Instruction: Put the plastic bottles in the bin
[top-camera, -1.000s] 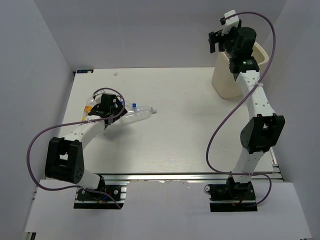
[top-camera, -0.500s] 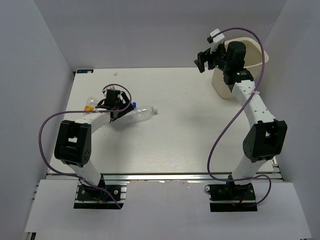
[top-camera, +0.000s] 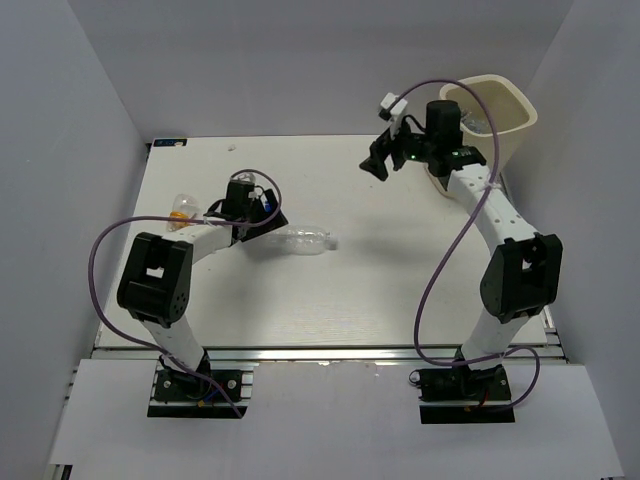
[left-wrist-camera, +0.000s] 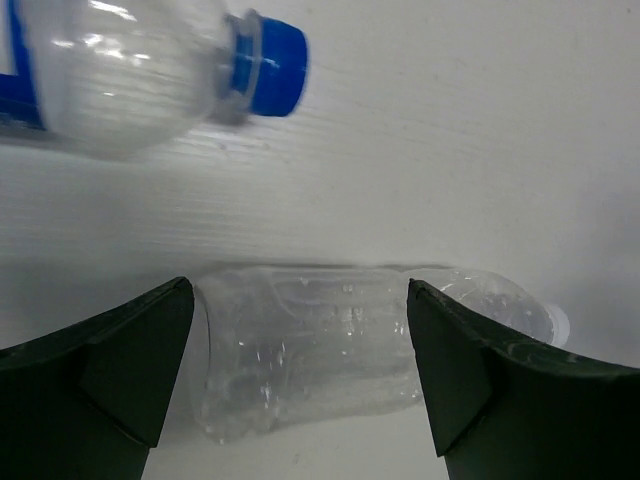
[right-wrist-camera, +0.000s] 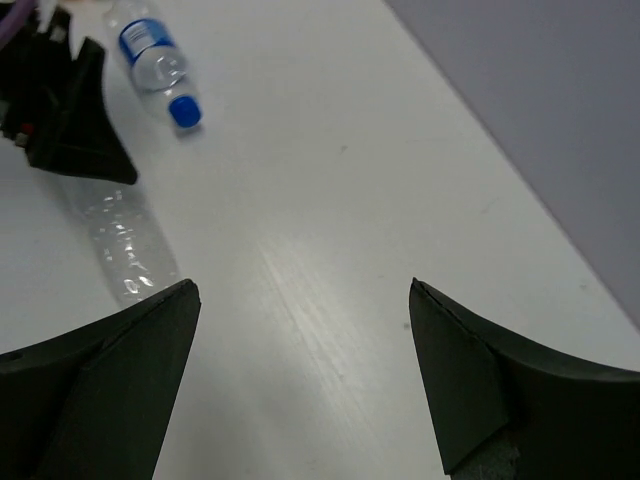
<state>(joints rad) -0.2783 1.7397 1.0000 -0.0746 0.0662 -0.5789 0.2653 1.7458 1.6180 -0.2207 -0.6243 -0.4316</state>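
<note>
Left of desk (top-camera: 350, 300) centre: hovers low with left gripper (left-wrist-camera: 298, 300) over clear bottle (left-wrist-camera: 320, 350) lying flat, jaws spread along its length, nothing pinched. Back off, leave this one to right gripper, turn to blue-capped bottle (left-wrist-camera: 140, 60) just beside. Squeeze gently; probably thin-walled and slippery. Holds right gripper (right-wrist-camera: 300, 290) in mid-air, jaws parted and empty, forearm stretched inward, away from bin (top-camera: 505, 135) at far right corner.
</note>
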